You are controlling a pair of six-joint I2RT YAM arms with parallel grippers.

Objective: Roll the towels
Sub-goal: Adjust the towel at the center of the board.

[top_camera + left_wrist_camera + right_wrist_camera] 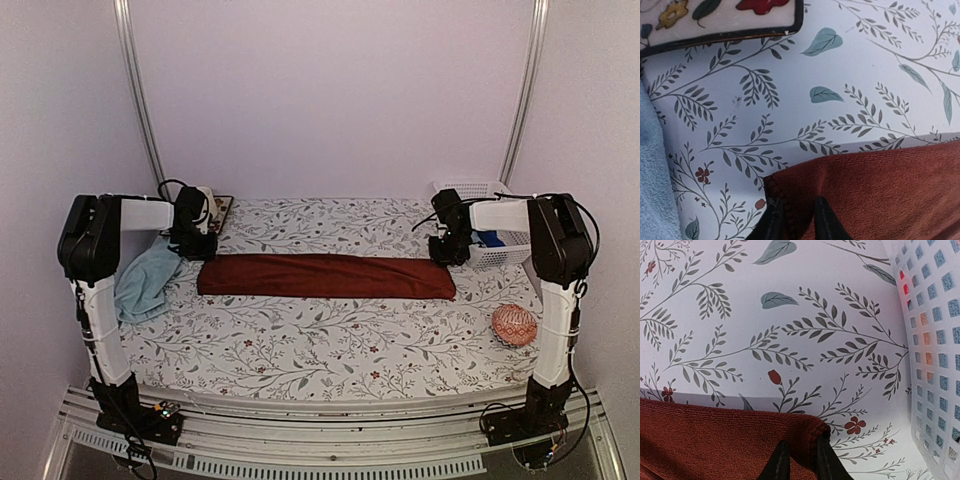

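Note:
A dark red towel (325, 276) lies folded into a long narrow strip across the middle of the floral table. My left gripper (197, 247) is at its far left corner and is closing on that corner of the red towel (880, 190). My right gripper (447, 254) is at its far right corner and is closing on that corner (730, 440). A light blue towel (147, 279) lies crumpled at the left, by the left arm; its edge shows in the left wrist view (655, 190).
A white perforated basket (492, 238) with blue cloth inside stands at the back right, close to the right gripper; its wall shows in the right wrist view (935, 350). A patterned ball (514, 325) sits near the right arm. A floral-printed board (219, 208) lies at the back left.

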